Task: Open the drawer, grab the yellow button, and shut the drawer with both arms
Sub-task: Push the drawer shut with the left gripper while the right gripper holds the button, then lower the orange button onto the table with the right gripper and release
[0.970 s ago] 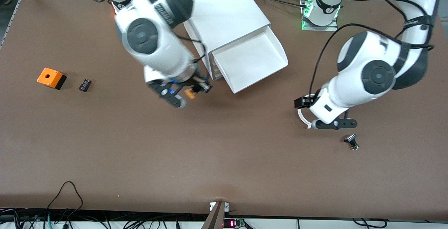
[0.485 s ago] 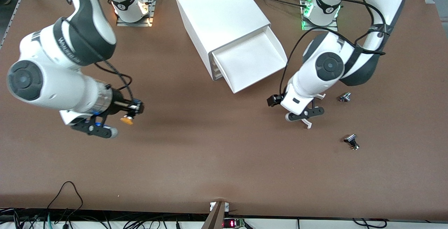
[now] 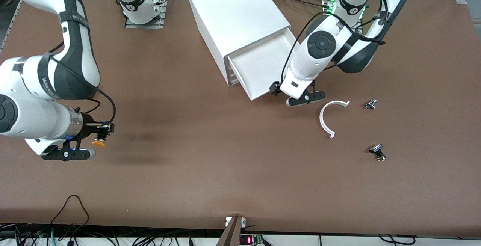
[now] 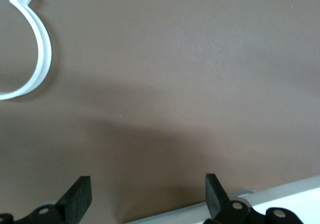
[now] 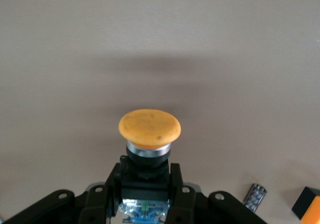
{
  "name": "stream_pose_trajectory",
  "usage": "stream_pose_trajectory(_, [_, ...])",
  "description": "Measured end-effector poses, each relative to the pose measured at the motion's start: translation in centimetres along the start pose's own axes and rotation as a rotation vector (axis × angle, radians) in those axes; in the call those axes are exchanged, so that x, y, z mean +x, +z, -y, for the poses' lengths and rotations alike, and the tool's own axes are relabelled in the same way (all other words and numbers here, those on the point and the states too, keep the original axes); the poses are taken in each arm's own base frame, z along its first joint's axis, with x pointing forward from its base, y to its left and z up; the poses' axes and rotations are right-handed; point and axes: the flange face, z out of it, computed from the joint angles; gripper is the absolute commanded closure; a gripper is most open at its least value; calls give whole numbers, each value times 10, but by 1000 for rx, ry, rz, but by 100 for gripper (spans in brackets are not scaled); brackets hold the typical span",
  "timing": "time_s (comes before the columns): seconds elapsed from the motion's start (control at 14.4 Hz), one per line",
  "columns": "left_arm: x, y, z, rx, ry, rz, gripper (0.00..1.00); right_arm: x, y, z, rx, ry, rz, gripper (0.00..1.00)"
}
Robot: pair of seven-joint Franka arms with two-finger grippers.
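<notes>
The drawer (image 3: 265,65) stands pulled out of the top of the white cabinet (image 3: 236,13), and its tray shows nothing inside. My right gripper (image 3: 100,136) hangs over bare table toward the right arm's end, shut on the button (image 3: 99,142). In the right wrist view the orange cap (image 5: 149,128) points away from the right gripper (image 5: 145,184), whose fingers clamp the dark body. My left gripper (image 3: 303,98) is open just in front of the drawer's front corner. The left wrist view shows the left gripper (image 4: 148,199) with nothing between its fingers and the drawer's edge (image 4: 280,191) beside one fingertip.
A white curved strip (image 3: 327,120) lies on the table near the left gripper and shows as the white curved strip (image 4: 39,49) in its wrist view. Two small metal parts (image 3: 370,104) (image 3: 377,152) lie toward the left arm's end. A black part (image 5: 255,196) and an orange cube (image 5: 310,206) lie near the right gripper.
The right arm swung the button from beside the drawer out toward its own end of the table. The left arm moved from over the curved strip to the drawer's front corner.
</notes>
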Motion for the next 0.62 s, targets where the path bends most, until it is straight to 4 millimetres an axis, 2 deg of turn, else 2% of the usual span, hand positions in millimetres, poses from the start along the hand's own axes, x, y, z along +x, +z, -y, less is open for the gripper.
stream_pose_trajectory(0.35, [-31, 7, -15, -17, -4, 55, 0, 5, 93, -23, -14, 21, -4, 100])
stream_pose_trajectory(0.62, [-60, 15, -26, -18, 22, 97, 0, -6, 166, -54, -17, 49, -14, 100])
